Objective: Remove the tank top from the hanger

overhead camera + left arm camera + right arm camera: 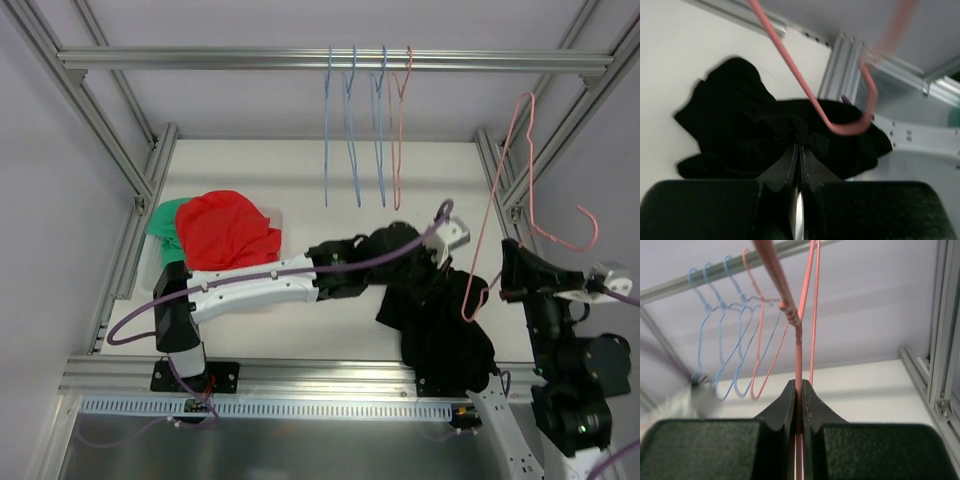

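Observation:
The black tank top (440, 325) lies bunched on the table's right side, partly draped over the front edge. My left gripper (400, 243) is shut on a fold of it; the left wrist view shows the fingertips (792, 157) pinching the black cloth (730, 120). The pink wire hanger (497, 205) hangs tilted above the cloth, its lower corner (842, 127) clear of the fabric. I cannot tell whether it is still threaded through a strap. My right gripper (512, 268) is shut on the hanger's wire (799, 340), which stands upright between the fingers.
Three blue hangers and one pink one (362, 130) hang from the top rail (200, 58). A red garment (228, 230) lies over a green one (163, 216) at the table's left. Aluminium frame posts (135, 170) stand on both sides.

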Controlling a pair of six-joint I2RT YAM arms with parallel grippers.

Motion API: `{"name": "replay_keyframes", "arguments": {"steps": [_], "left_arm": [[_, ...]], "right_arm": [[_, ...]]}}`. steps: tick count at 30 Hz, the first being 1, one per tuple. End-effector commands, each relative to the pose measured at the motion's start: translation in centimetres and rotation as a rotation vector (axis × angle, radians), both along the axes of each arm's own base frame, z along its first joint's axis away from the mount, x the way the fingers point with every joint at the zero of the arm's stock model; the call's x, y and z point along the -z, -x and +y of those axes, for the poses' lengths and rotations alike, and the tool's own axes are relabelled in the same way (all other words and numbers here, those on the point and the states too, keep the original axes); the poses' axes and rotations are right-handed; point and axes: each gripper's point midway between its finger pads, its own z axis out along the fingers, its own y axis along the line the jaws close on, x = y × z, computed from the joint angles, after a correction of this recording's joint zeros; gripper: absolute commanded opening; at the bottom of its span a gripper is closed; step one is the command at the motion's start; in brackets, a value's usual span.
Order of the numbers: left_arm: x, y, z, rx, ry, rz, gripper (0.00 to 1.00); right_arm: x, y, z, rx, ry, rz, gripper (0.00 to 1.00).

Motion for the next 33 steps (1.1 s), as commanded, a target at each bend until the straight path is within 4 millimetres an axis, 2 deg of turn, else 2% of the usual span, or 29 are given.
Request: {"name": "replay_keyframes", "arguments": {"steps": [1, 2, 3, 4, 5, 6, 7, 8, 10, 11, 13, 14, 15, 16, 17, 18, 20, 21, 22, 23, 24, 25, 26, 27, 28, 30, 31, 32, 33], "left_arm": [[-0.1, 3.4, 0.2, 0.072, 0.083, 0.033, 0.0], [2.1, 3.2, 0.6, 0.04, 0.049, 0.046, 0.0], [2.7, 3.0, 0.6, -0.003, 0.055, 0.065, 0.0], [3.7, 2.3, 0.9, -0.055, 0.04, 0.077, 0.0], [5.4, 1.0, 1.4, -0.145, 0.007, 0.073, 0.0], [6.0, 0.7, 1.6, -0.175, -0.002, 0.087, 0.0], [7.3, 0.1, 2.3, -0.22, -0.026, 0.085, 0.0], [7.8, -0.2, 2.7, -0.246, -0.036, 0.087, 0.0], [9.1, -0.2, 3.7, -0.272, -0.057, 0.103, 0.0], [9.5, -0.5, 4.0, -0.292, -0.063, 0.103, 0.0], [10.7, -0.7, 4.6, -0.323, -0.087, 0.107, 0.0], [11.1, -0.7, 4.8, -0.327, -0.095, 0.108, 0.06], [11.4, -0.7, 5.1, -0.331, -0.105, 0.11, 0.19], [11.5, -0.6, 5.8, -0.344, -0.11, 0.111, 0.59], [11.5, -0.7, 6.3, -0.366, -0.109, 0.105, 0.78], [11.4, -0.6, 6.8, -0.371, -0.11, 0.096, 0.98], [11.1, -0.2, 8.1, -0.369, -0.111, 0.074, 0.99], [11.1, 0.1, 8.5, -0.36, -0.111, 0.076, 0.99], [11.1, 0.4, 8.9, -0.347, -0.111, 0.077, 0.99], [11.2, 0.9, 9.0, -0.323, -0.118, 0.069, 0.99], [11.5, 1.5, 9.2, -0.303, -0.126, 0.064, 0.99], [11.7, 1.9, 9.4, -0.283, -0.137, 0.048, 0.99], [11.8, 2.7, 9.4, -0.267, -0.14, 0.042, 0.99], [12.3, 2.9, 9.8, -0.269, -0.151, 0.037, 0.99], [12.5, 3.0, 10.1, -0.273, -0.153, 0.047, 0.99], [12.6, 2.8, 10.9, -0.311, -0.144, 0.062, 0.99], [12.3, 2.2, 11.2, -0.365, -0.125, 0.075, 0.99], [12.2, 2.1, 11.5, -0.381, -0.118, 0.08, 0.99], [11.9, 2.2, 12.0, -0.383, -0.106, 0.086, 0.99]], "right_arm": [[-11.7, -0.1, -2.8, 0.163, -0.099, -0.467, 0.0], [-11.7, -2.1, -2.6, 0.185, -0.057, -0.432, 0.0], [-10.8, -3.2, -2.7, 0.208, -0.022, -0.37, 0.0], [-11.8, -2.7, -3.0, 0.216, -0.013, -0.352, 0.0], [-11.1, -2.9, -2.9, 0.215, 0.022, -0.285, 0.01], [-6.7, -4.3, -2.5, 0.2, 0.097, -0.063, 0.0], [-7.0, -2.8, -2.7, 0.189, 0.082, -0.027, 0.0], [-3.5, -2.5, -2.7, 0.179, 0.116, 0.115, 0.0], [-1.8, -0.6, -2.6, 0.145, 0.111, 0.134, 0.0], [0.4, -0.4, -2.0, 0.108, 0.133, 0.184, 0.0], [2.0, 0.6, -1.3, 0.056, 0.166, 0.24, 0.0], [2.2, 0.4, -1.4, 0.059, 0.185, 0.274, 0.0], [2.8, -1.3, -0.7, 0.036, 0.213, 0.35, 0.0], [2.9, -2.1, -0.3, 0.019, 0.229, 0.382, 0.0], [1.9, -2.8, 0.1, 0.004, 0.235, 0.383, 0.0], [2.3, -5.0, 1.3, -0.043, 0.26, 0.451, 0.0], [1.1, -7.0, 1.9, -0.057, 0.288, 0.469, 0.0], [-0.6, -7.7, 1.6, -0.032, 0.301, 0.444, 0.0], [-0.3, -10.2, 2.0, -0.031, 0.321, 0.492, 0.0], [-0.9, -11.3, 2.5, -0.05, 0.333, 0.495, 0.0], [-3.2, -11.9, 2.6, -0.041, 0.33, 0.456, 0.0], [-2.7, -14.4, 3.2, -0.049, 0.336, 0.497, 0.0], [-3.1, -15.5, 3.7, -0.064, 0.341, 0.498, 0.0], [-5.2, -16.2, 3.8, -0.057, 0.338, 0.459, 0.0], [-4.2, -18.8, 4.3, -0.066, 0.35, 0.506, 0.0], [-4.4, -21.1, 4.5, -0.069, 0.349, 0.516, 0.0], [-5.7, -21.8, 5.0, -0.09, 0.354, 0.486, 0.0], [-4.5, -24.1, 5.1, -0.093, 0.355, 0.526, 0.0], [-4.5, -25.0, 5.2, -0.095, 0.35, 0.528, 0.0]]}}
